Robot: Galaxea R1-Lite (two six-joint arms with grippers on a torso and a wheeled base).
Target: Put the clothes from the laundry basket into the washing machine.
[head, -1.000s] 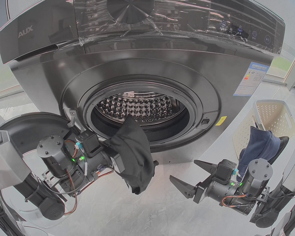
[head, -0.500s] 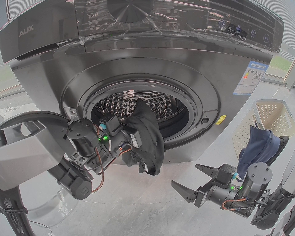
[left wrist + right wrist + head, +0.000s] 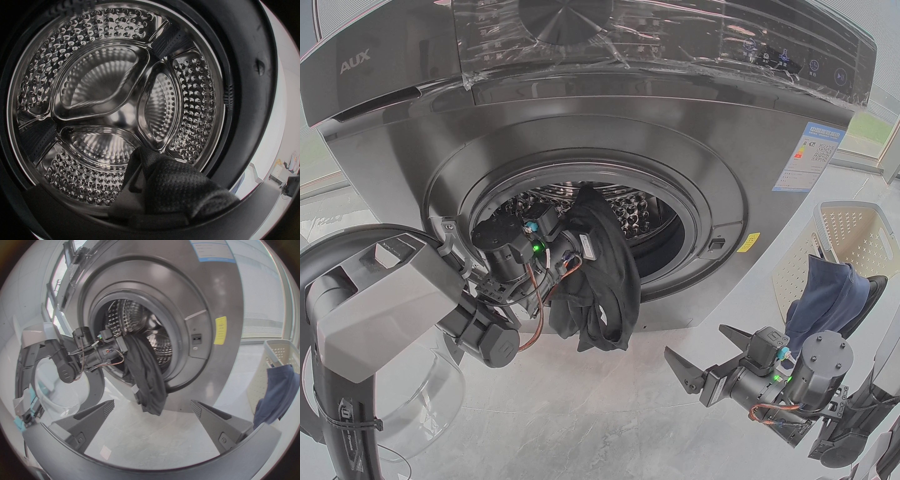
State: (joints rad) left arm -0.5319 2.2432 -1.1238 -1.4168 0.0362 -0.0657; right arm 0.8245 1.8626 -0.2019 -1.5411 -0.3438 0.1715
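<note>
The washing machine (image 3: 700, 144) stands in front of me with its door swung open and its steel drum (image 3: 103, 93) empty. My left gripper (image 3: 586, 217) sits at the mouth of the drum, shut on a black garment (image 3: 606, 275). The cloth covers the fingers; most of it hangs down outside over the door rim, seen also as the black garment (image 3: 147, 380). My right gripper (image 3: 695, 339) hangs open low over the floor, right of the opening, holding nothing. At the far right stands the cream laundry basket (image 3: 853, 231) with a blue garment (image 3: 828, 300) draped over its front edge.
The open round door (image 3: 362, 262) with its glass bowl (image 3: 425, 387) stands out to the left of the opening, close beside my left arm. Pale tiled floor (image 3: 600, 412) lies between the machine and the basket.
My left arm has lowered slightly and pushed forward, carrying the black garment into the mouth of the drum. The right gripper shifted slightly right and stays open.
</note>
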